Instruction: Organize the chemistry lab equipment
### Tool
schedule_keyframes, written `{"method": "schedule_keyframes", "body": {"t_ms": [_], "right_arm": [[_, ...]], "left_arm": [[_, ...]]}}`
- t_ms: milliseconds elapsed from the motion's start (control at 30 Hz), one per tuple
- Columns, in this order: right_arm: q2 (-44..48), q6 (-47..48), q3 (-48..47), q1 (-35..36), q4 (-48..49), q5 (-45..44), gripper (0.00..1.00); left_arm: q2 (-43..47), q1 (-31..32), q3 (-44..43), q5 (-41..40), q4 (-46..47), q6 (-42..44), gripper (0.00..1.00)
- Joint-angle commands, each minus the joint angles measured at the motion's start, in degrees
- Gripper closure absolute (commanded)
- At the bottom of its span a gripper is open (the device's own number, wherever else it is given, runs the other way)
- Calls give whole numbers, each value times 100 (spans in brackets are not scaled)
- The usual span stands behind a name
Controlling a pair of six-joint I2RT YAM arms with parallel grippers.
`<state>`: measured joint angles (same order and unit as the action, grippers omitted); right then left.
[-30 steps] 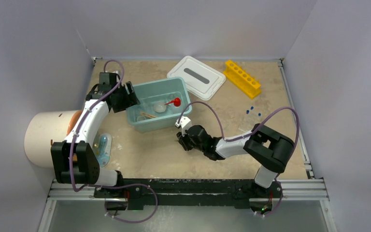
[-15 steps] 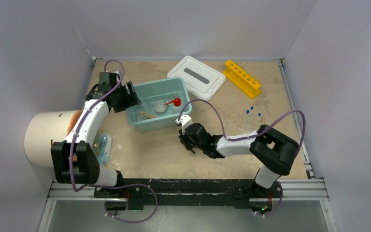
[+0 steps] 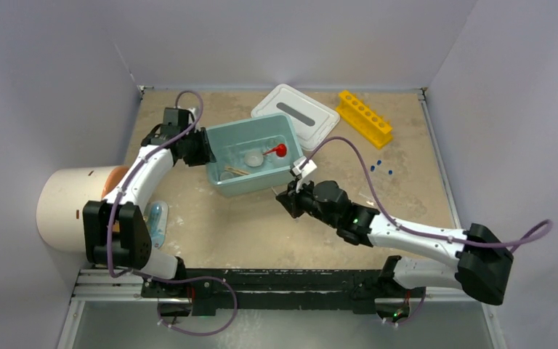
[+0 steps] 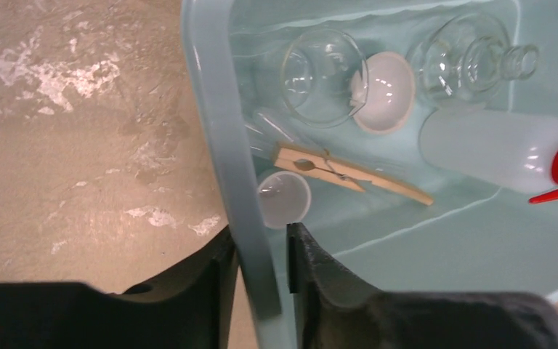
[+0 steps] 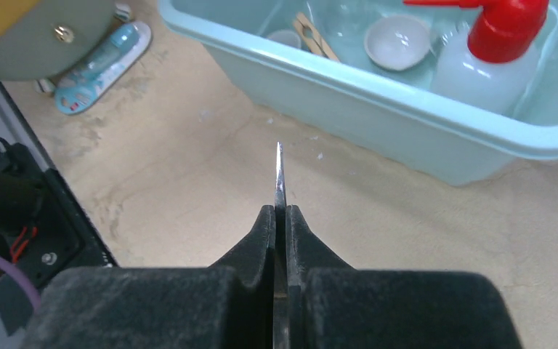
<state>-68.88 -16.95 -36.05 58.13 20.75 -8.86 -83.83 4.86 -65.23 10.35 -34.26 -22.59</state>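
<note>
The teal tub (image 3: 256, 186) stands on the table (image 3: 211, 233). The left gripper (image 4: 260, 243) pinches its left wall. Inside lie the squeeze bottle (image 5: 487, 69), a white bowl (image 5: 398, 41) and a wooden peg (image 4: 349, 174). The right gripper (image 5: 280, 211) is closed tight on the metal tweezers (image 5: 279, 174), near the tub's front wall.

The left arm (image 3: 142, 174) reaches far, then bends right at the wrist, its left gripper (image 4: 259, 243) clamped across the tub wall (image 4: 218, 123). The right arm (image 3: 414, 236) stretches low from near right toward the middle, its right gripper (image 5: 280, 218) closed tight on tweezers (image 5: 279, 171).
</note>
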Motion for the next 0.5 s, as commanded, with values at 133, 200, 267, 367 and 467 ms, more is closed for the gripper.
{"method": "schedule_keyframes", "body": {"t_ms": [133,200,267,367,467], "right_arm": [[1007,42,-171,32,-535,-85,100],[1236,38,-182,31,-537,-76,100],[1422,67,-193,32,-538,-47,100],[1604,147,-332,28,-676,27,100],[1665,241,-547,32,-803,25,100]], "left_arm": [[-296,498,-325,271,216,263,98],[-309,641,-345,262,241,370,100],[-296,749,-364,240,241,427,100],[-249,824,-350,331,210,453,100],[-148,885,-303,408,110,416,100]]}}
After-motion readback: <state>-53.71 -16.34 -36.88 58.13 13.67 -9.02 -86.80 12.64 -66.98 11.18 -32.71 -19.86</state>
